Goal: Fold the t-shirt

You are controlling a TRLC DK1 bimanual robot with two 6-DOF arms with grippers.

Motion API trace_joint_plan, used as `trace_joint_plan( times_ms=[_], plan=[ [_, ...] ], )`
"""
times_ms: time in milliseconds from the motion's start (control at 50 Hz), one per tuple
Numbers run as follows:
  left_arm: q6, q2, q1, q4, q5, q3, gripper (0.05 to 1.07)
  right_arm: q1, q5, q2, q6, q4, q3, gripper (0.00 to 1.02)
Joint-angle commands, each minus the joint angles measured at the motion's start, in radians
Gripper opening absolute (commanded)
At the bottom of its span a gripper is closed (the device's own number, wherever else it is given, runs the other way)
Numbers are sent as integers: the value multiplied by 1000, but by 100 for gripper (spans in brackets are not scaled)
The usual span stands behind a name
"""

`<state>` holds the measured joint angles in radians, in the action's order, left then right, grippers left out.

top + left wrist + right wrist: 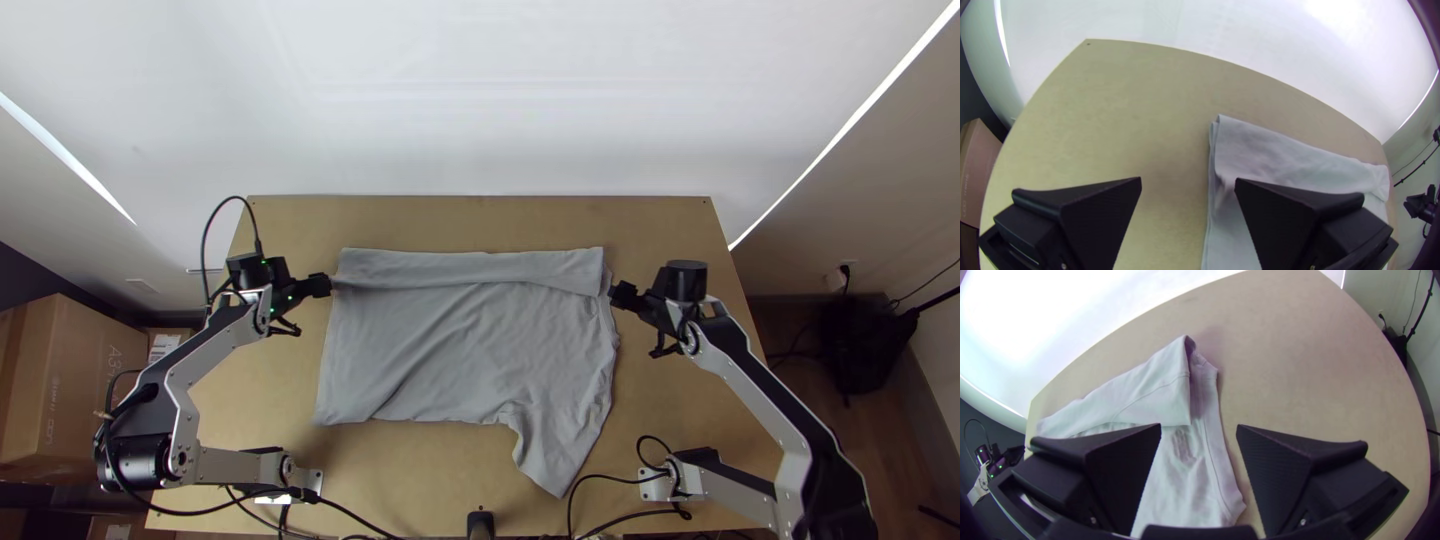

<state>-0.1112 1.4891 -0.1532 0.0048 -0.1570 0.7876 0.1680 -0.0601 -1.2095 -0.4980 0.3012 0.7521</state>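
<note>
A grey t-shirt (465, 350) lies on the table, its far edge folded over in a strip across the width and one part sticking out toward the near right. Beside the shirt's left edge is my left gripper (322, 285); my right gripper (618, 295) is at its right edge, close to the strip's end. In the left wrist view the left gripper (1188, 182) is open, and the folded strip (1280, 155) lies beyond its fingers. The right gripper (1199, 430) also stands open in the right wrist view, over the shirt's side edge (1210, 440), holding nothing.
Bare wooden table (480, 215) surrounds the shirt, with a white wall behind. Black cables (610, 478) run along the near edge, where a small dark object (481, 522) stands. A cardboard box (70, 380) is off the table at left.
</note>
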Motion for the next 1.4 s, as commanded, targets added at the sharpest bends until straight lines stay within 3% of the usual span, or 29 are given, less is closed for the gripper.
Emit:
trace_joint_plan(
  times_ms=[0, 340, 520, 620, 740, 900, 940, 1100, 1380],
  plan=[
    [27, -62, -31, -35, -26, 2, 103, -4, 3, 131, -14, 79, -11, 87],
    [31, -291, -40, -220, -65, 52, 103, 41, 2, 357, -43, 429, 27, 90],
    [25, -388, -16, -285, -69, 65, 103, 56, 0, 344, -132, 670, 46, 95],
    [18, -431, -3, -308, -69, 67, 103, 128, 0, 347, -177, 740, 26, 96],
    [7, -458, 9, -322, -67, 67, 103, 237, -32, 340, -220, 817, -10, 96],
    [-4, -483, 21, -335, -67, 67, 103, 298, -165, 228, -220, 947, -22, 96],
    [-4, -484, 21, -336, -67, 68, 103, 309, -168, 215, -220, 954, -31, 94],
    [-10, -489, 27, -341, -67, 70, 103, 338, -175, 209, -201, 937, -45, 69],
    [-16, -486, 49, -342, -58, 76, 103, 352, -317, 59, -113, 897, -86, 69]
  ],
)
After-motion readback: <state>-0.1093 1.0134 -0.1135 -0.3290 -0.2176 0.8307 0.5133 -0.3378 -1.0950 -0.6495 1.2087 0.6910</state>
